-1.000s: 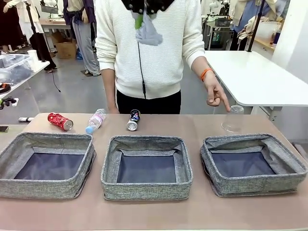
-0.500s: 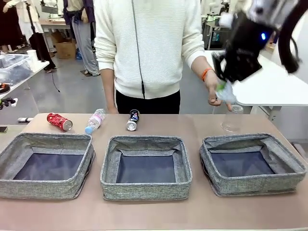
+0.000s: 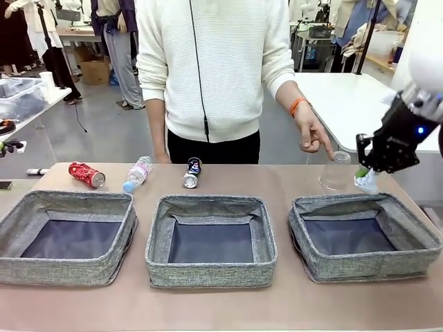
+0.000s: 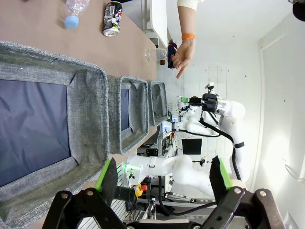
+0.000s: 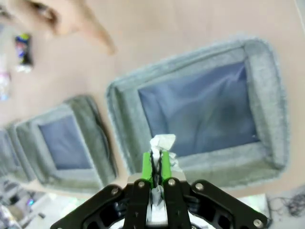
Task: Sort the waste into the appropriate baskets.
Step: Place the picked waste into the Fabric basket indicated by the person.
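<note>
1. Grey woven baskets stand in a row across the lower front view: the left basket (image 3: 62,271), the middle basket (image 3: 208,273) and the right basket (image 3: 367,266), each with its dark bottom showing.
2. At the bottom of the left wrist view the left gripper (image 4: 164,176) hangs over the left basket's wall, its green-padded fingers spread wide with nothing between them.
3. The right arm enters from the right edge with its wrist angled down. The right gripper (image 3: 363,173) is pinched tight on the crumpled white paper ball (image 3: 365,182), above the right basket's far right corner.
4. Farther back on the table (image 3: 277,180), the red can (image 3: 86,174), the blue-capped bottle (image 3: 137,173) and the dark can (image 3: 192,172) lie on their sides. The clear plastic cup (image 3: 336,170) stands upside down just behind the right basket.
5. The person's hand (image 3: 310,135) hangs with its index finger pointing down at the cup.
</note>
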You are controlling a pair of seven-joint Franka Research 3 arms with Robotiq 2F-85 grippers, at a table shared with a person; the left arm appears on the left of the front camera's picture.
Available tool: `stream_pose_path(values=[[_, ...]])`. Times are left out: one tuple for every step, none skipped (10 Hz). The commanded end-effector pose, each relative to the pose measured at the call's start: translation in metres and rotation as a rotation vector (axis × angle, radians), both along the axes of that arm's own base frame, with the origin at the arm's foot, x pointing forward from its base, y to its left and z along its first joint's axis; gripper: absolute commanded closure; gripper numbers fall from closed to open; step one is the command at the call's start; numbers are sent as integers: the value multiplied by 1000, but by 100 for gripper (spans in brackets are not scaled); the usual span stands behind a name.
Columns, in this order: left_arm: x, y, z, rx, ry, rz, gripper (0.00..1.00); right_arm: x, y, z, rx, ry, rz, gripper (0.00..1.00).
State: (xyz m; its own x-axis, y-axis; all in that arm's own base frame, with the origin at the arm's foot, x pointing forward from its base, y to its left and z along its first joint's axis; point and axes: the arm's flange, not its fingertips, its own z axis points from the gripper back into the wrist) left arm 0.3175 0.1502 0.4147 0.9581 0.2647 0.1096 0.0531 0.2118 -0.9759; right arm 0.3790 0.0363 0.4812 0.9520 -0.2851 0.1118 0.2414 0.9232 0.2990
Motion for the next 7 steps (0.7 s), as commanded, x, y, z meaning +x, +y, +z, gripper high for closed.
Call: stream_pose_path(values=[[-1,0,1,-6,-21,-8,0,4,0,-19,78,-19,-53,93],[-1,0,1,-6,-21,-8,0,2,-2,-22,80,-15,-51,93],[-1,0,1,-6,-21,-8,0,1,-5,-22,84,-15,-50,93],[-1,0,1,-6,-21,-8,0,0,-5,-22,85,-15,-50,93],[-1,0,1,-6,-21,-8,0,-1,-4,-22,95,-17,-37,38],[-1,0,1,-6,-21,-8,0,-1,-2,-22,91,-18,-38,38],[-1,0,1,-6,-21,-8,0,-1,-2,-23,95,-17,-39,0]])
